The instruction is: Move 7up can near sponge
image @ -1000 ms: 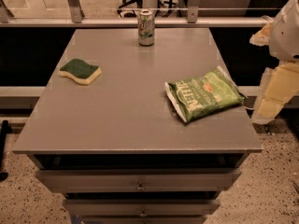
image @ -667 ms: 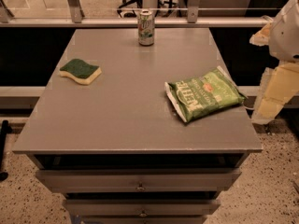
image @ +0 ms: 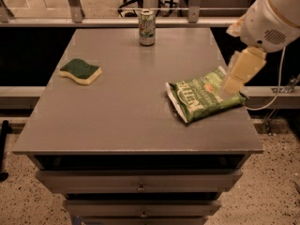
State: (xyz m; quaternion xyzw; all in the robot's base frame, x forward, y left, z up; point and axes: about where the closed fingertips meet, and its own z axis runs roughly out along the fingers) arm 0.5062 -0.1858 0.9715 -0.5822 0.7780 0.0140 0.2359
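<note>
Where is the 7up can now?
The 7up can stands upright at the table's far edge, middle, the sponge nearer left; the claw is right, by the chip bag.

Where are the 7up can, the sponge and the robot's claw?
7up can (image: 146,28), camera view: middle of its side.
sponge (image: 80,70), camera view: its dark green top.
claw (image: 233,81), camera view: its tip, by the chip bag's (image: 199,100) right end.

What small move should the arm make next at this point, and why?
Probably carry the gripper off the chip bag toward the can. The gripper hangs over the bag at the right side of the table, while the can stands untouched at the far edge, well apart from the sponge on the left, so reaching the can comes first.
</note>
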